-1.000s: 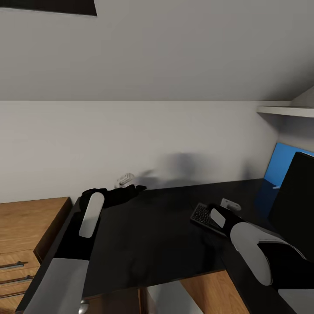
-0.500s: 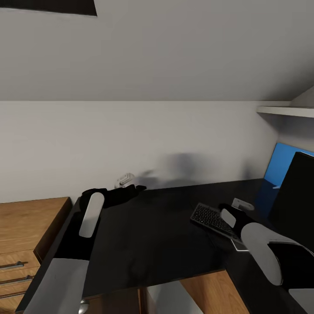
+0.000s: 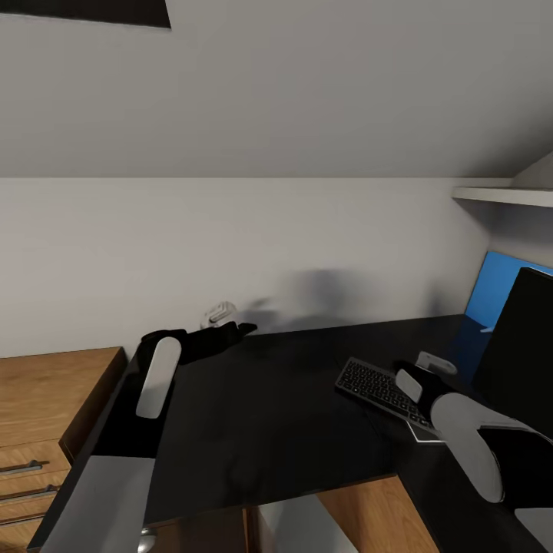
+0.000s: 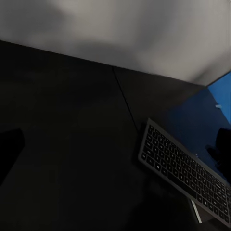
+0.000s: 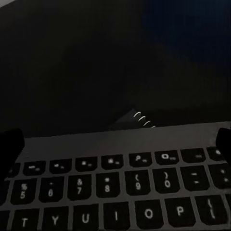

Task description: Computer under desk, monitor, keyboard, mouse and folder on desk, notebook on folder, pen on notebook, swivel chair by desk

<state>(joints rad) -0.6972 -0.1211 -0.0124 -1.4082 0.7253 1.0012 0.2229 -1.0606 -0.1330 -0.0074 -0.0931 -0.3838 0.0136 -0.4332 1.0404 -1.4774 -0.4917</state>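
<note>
The black keyboard (image 3: pixel 378 386) lies on the black desk (image 3: pixel 269 407), just left of the monitor (image 3: pixel 522 349). A thin pale-edged sheet (image 3: pixel 424 435) sticks out under the keyboard's near end. Spiral rings (image 5: pixel 142 118) show past its far edge, so it may be the notebook. My right gripper (image 3: pixel 424 370) hovers over the keyboard's monitor end, open, its fingertips wide apart above the keys (image 5: pixel 115 142). My left gripper (image 3: pixel 234 332) rests open at the desk's back left (image 4: pixel 115 149) with nothing in it. A light-grey boxy shape (image 3: pixel 299 526) under the desk's front edge may be the computer.
A bright blue flat panel (image 3: pixel 495 296) stands upright behind the monitor; I cannot tell whether it is the folder. A wooden chest with bar handles (image 3: pixel 38 415) adjoins the desk's left end. A white shelf (image 3: pixel 503 196) juts from the right wall.
My right gripper has slid right along the keyboard toward the monitor, uncovering more keys and the pale sheet. The keyboard has stayed put. My left arm has barely shifted.
</note>
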